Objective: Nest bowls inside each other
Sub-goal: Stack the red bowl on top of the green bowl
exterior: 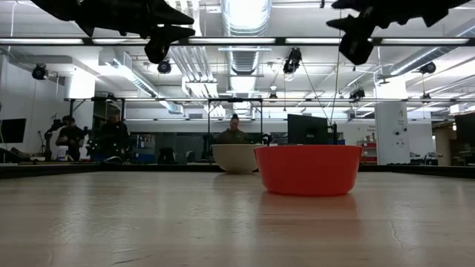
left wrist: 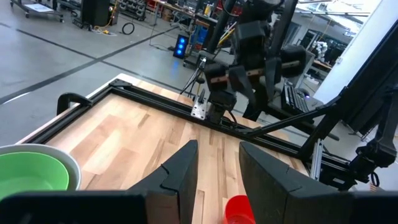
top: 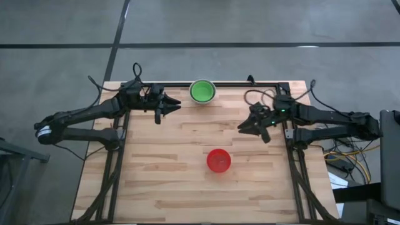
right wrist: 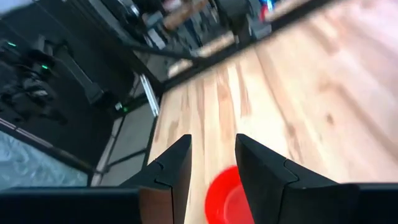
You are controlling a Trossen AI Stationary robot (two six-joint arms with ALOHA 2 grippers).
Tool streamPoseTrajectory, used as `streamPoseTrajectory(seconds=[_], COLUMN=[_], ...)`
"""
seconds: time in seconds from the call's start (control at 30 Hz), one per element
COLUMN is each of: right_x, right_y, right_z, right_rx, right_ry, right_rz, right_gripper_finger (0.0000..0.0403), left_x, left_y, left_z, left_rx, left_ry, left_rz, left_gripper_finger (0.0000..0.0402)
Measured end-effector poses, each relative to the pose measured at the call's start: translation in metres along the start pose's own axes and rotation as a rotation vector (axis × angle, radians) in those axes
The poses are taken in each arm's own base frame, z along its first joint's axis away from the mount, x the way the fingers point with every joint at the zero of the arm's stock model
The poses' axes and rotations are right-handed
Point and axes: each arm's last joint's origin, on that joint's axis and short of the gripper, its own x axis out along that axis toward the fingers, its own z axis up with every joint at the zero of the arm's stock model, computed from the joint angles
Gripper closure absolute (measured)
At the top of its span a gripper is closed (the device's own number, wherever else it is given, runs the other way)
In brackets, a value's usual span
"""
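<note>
A green bowl point(top: 202, 90) sits inside a white bowl point(exterior: 236, 157) at the middle of the table's far edge. In the left wrist view the green bowl point(left wrist: 31, 177) shows the pale rim around it. A red bowl point(top: 219, 160) stands alone on its base nearer the front, right of centre, also in the low view point(exterior: 308, 169). My left gripper point(top: 176, 105) hovers open above the table, left of the green bowl. My right gripper point(top: 242, 128) hovers open to the far right of the red bowl point(right wrist: 224, 196), tilted slightly down toward it. Neither holds anything.
A black metal frame point(top: 275, 84) runs along the table's far edge and down both sides. Bare wood point(top: 187, 131) lies between the two bowl spots. People point(exterior: 111, 133) and equipment stand in the room beyond the far edge.
</note>
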Motion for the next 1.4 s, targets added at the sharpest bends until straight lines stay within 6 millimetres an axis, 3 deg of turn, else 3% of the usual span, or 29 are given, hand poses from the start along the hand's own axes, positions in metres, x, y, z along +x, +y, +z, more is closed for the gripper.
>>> streamPoseTrajectory(seconds=[0.33,0.6,0.8,1.1,1.4], right_x=[0.031,0.059,0.081,0.102,0.105], right_y=[0.014,0.015,0.011,-0.003,-0.019], right_z=[0.024,0.025,0.025,0.011,-0.011], right_rx=[0.077,0.219,0.235,0.291,0.361], right_ry=[0.239,0.466,0.509,0.616,0.695], right_rz=[-0.109,-0.242,-0.275,-0.334,-0.419], right_gripper_finger=[0.0282,0.0282,0.0282,0.0282,0.0282], left_x=[0.0,0.0,0.0,0.0,0.0], left_y=[0.0,0.0,0.0,0.0,0.0], left_z=[0.0,0.0,0.0,-0.001,-0.001], left_rx=[0.0,0.0,-0.001,-0.004,-0.004], left_ry=[0.0,0.001,0.001,0.009,0.01], left_rz=[0.001,0.001,0.001,0.003,0.004], left_gripper_finger=[0.028,0.028,0.028,0.028,0.028])
